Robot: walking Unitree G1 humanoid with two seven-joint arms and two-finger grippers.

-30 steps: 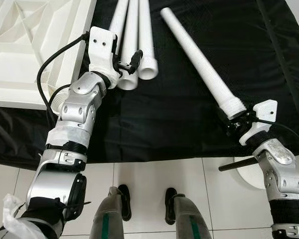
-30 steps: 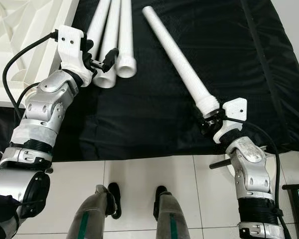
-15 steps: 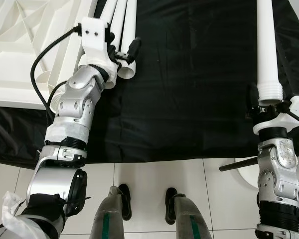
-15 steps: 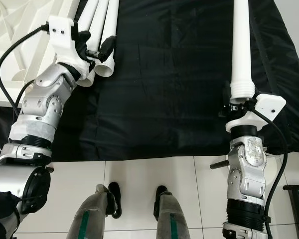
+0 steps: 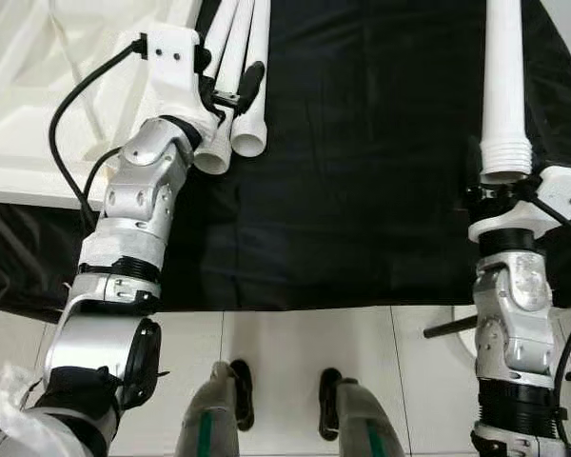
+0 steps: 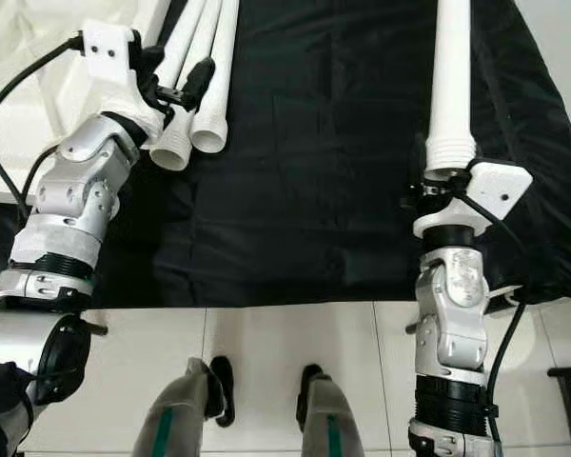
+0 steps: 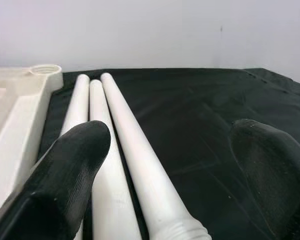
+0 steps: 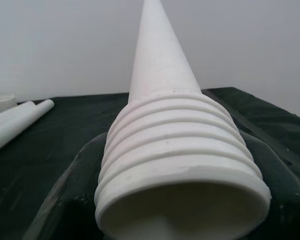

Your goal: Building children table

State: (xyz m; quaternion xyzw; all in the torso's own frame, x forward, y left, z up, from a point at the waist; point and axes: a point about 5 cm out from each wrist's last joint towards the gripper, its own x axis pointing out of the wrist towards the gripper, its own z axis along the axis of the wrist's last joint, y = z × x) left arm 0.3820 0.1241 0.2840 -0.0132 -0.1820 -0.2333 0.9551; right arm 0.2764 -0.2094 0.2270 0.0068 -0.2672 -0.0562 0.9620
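Observation:
Three white table legs (image 5: 240,67) lie side by side on the black cloth (image 5: 362,143), threaded ends toward me. My left gripper (image 5: 226,88) hovers open just above their near ends; in the left wrist view its fingertips (image 7: 72,170) straddle the legs (image 7: 120,150). Beside them on the left lies the white tabletop (image 5: 38,95), underside up, with a threaded corner socket (image 7: 45,69). My right gripper (image 5: 502,190) is shut on a fourth white leg (image 5: 504,86) at its threaded end (image 8: 180,160); that leg points straight away from me.
The black cloth ends at a front edge (image 5: 314,303), with white floor tiles (image 5: 285,343) below and my own feet (image 5: 285,400) on them. A black rod on a white round base (image 5: 452,327) stands on the floor at the right.
My right gripper has swung the held leg from a slant to pointing straight away. My left gripper has risen over the three legs, still open.

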